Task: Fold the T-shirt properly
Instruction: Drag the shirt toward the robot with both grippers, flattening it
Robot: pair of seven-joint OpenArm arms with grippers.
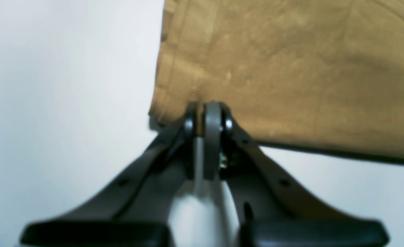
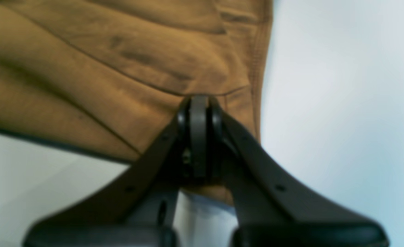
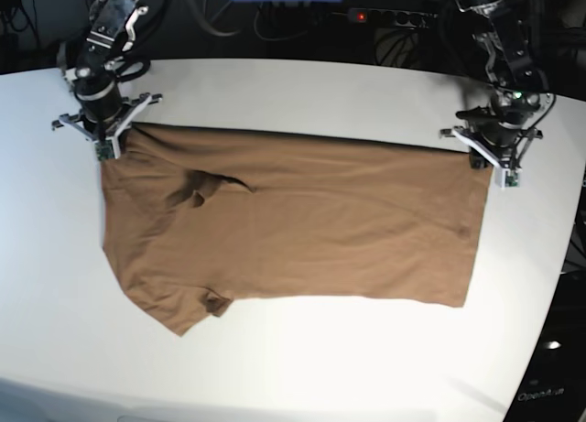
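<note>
Both claws pinch the plain tan-brown cotton T-shirt (image 3: pixel 293 221) at its upper corners: left claw (image 3: pixel 494 161) at frame right, right claw (image 3: pixel 108 138) at frame left (white tabletop (image 3: pixel 302 349) beneath; black power strip (image 3: pixel 385 17) behind).

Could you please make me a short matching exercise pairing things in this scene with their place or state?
Things:
1. left gripper
2. right gripper
3. T-shirt
4. table

Places or states:
A. white, bearing the cloth
B. shut on a shirt corner, base view's right
C. tan-brown, spread between both arms
D. shut on a shirt corner, base view's left

Pairs: 1-B, 2-D, 3-C, 4-A

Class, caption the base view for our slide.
Both grippers, left and right, pinch the T-shirt's far corners.
</note>
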